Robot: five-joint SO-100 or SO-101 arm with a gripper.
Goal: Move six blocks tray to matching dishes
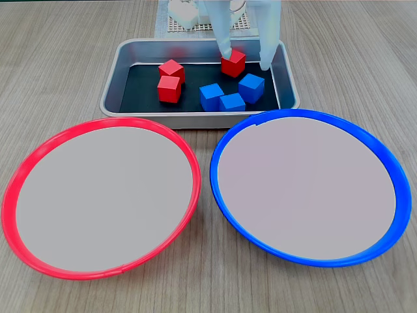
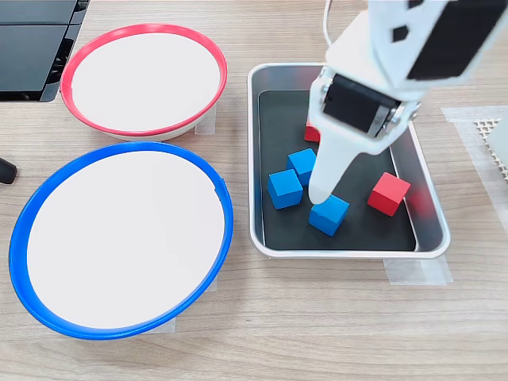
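Gripper (image 1: pixel 246 60) jaws wide astride a blue block (image 1: pixel 233 63) in the tray (image 1: pixel 128 53): centre, then close squarely, avoiding neighbouring blue block (image 1: pixel 251 87).

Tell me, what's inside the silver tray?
The tray holds six blocks: three red blocks and three blue blocks. The gripper reaches in, straddling one blue block. In another fixed view, the arm hides some blocks.

Pale wood-grain tabletop (image 1: pixel 365 59), white mesh mat (image 2: pixel 492 131), black panel (image 2: pixel 32 48) at corner, even light
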